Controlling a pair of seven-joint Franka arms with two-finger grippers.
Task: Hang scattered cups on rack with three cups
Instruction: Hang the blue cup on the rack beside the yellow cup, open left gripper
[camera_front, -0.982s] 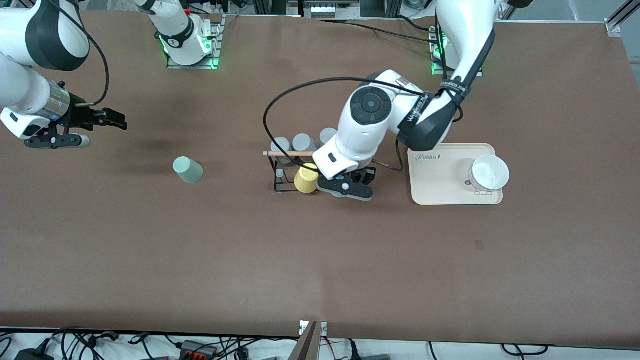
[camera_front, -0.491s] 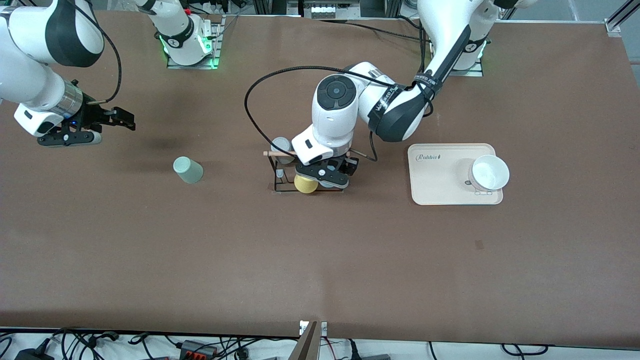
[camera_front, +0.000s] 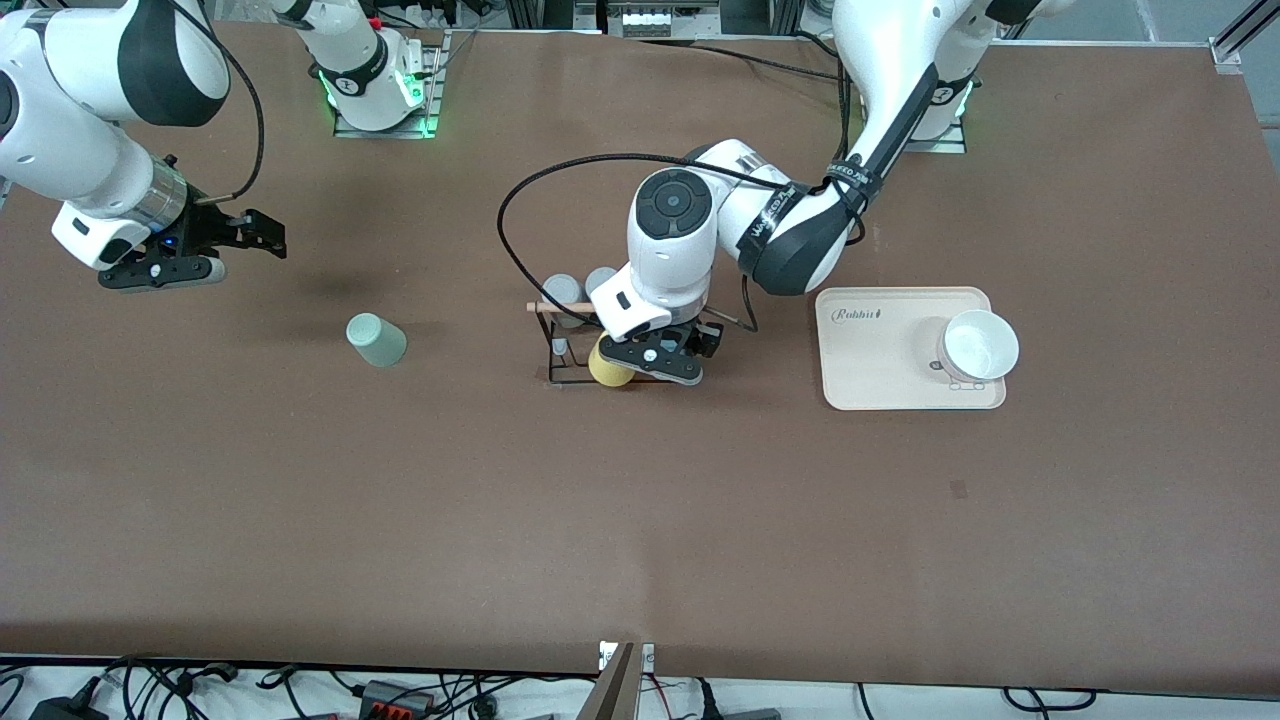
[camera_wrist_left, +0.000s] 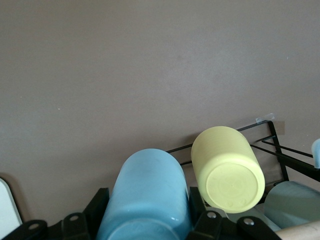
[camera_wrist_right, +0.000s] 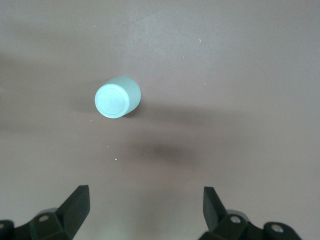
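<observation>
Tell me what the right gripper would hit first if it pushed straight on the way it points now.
Probably bare table. The open right gripper points down at the brown surface, and the sage-green cup sits off to one side of that line, though depth is hard to judge.

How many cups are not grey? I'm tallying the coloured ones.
3: a pale sage-green plastic cup upside down on the table, a yellow cup on the black wire rack, a light blue cup in the left claw. Others may be hidden.
</observation>
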